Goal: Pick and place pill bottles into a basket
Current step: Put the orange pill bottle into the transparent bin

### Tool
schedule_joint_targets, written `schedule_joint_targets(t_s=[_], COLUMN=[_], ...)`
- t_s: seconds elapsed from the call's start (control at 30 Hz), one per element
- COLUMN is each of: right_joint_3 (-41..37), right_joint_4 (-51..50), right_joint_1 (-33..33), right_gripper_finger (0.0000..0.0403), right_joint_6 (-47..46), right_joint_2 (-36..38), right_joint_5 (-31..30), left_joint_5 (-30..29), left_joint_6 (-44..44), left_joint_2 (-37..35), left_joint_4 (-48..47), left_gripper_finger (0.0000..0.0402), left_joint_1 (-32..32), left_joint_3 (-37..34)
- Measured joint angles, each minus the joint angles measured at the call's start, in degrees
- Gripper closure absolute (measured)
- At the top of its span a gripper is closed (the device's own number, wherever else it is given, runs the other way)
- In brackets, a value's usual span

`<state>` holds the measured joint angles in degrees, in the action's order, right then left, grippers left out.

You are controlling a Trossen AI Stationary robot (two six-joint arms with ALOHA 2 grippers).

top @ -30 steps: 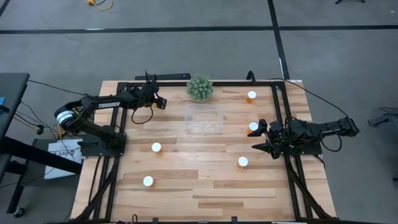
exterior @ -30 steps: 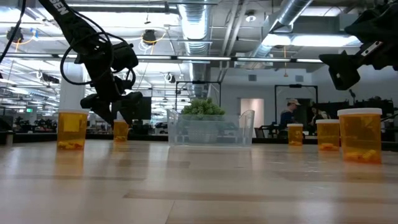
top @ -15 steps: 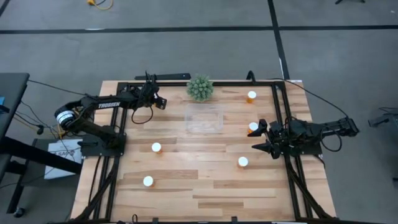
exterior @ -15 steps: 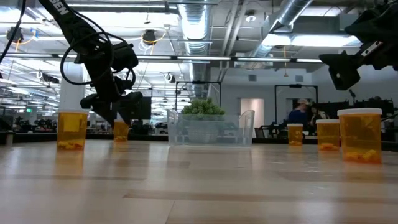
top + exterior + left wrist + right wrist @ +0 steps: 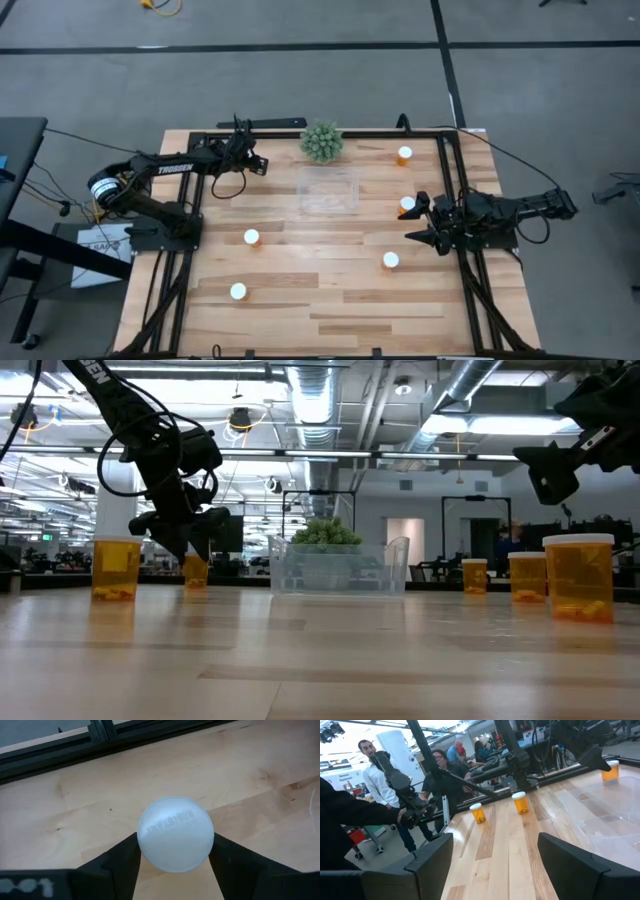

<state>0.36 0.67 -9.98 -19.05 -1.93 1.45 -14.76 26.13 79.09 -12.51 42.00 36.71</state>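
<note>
At the table's far left, my left gripper (image 5: 256, 165) (image 5: 175, 851) has closed on a pill bottle (image 5: 195, 569), orange with a round white cap (image 5: 175, 832). In the high view the gripper hides this bottle. The clear basket (image 5: 329, 192) (image 5: 340, 568) stands in the far middle of the table. Other pill bottles stand upright on their bases: two toward the near left (image 5: 251, 237) (image 5: 238, 291) and three on the right (image 5: 404, 155) (image 5: 407, 204) (image 5: 391, 260). My right gripper (image 5: 415, 222) (image 5: 495, 865) waits open at the right edge, holding nothing. My left gripper pinches the bottle between its two fingers, one against each side of the white cap's rim (image 5: 146, 845). The fingers (image 5: 120, 865) slant downward from the table's left side. The bottle stands upright with its base on the table (image 5: 195, 584).
A spiky green plant (image 5: 321, 141) stands just beyond the basket at the far edge. A black frame rail (image 5: 300, 133) runs around the table. People show in the room behind (image 5: 372, 775). Bare wood lies along the near edge (image 5: 320, 310).
My left gripper has stayed where it was and drawn its fingers together onto the pill bottle, which has not moved from its spot on the table.
</note>
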Motion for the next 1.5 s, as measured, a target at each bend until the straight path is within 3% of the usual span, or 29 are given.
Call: schedule_joint_targets(t_s=[0.17,0.67,1.5], right_joint_3=[0.0,0.0,0.0], right_joint_4=[0.0,0.0,0.0], right_joint_1=[0.0,0.0,0.0], right_gripper_finger=[0.0117,0.0117,0.0117], right_joint_6=[0.0,0.0,0.0], right_joint_2=[0.0,0.0,0.0], right_joint_5=[0.0,0.0,0.0], left_joint_5=[0.9,4.7,16.2], left_joint_6=[0.1,3.8,16.6], left_joint_2=[0.0,0.0,0.0], left_joint_4=[0.4,9.5,38.1], left_gripper_finger=[0.0218,0.0218,0.0218], left_joint_1=[-0.1,-3.6,-11.3], left_joint_3=[0.0,0.0,0.0])
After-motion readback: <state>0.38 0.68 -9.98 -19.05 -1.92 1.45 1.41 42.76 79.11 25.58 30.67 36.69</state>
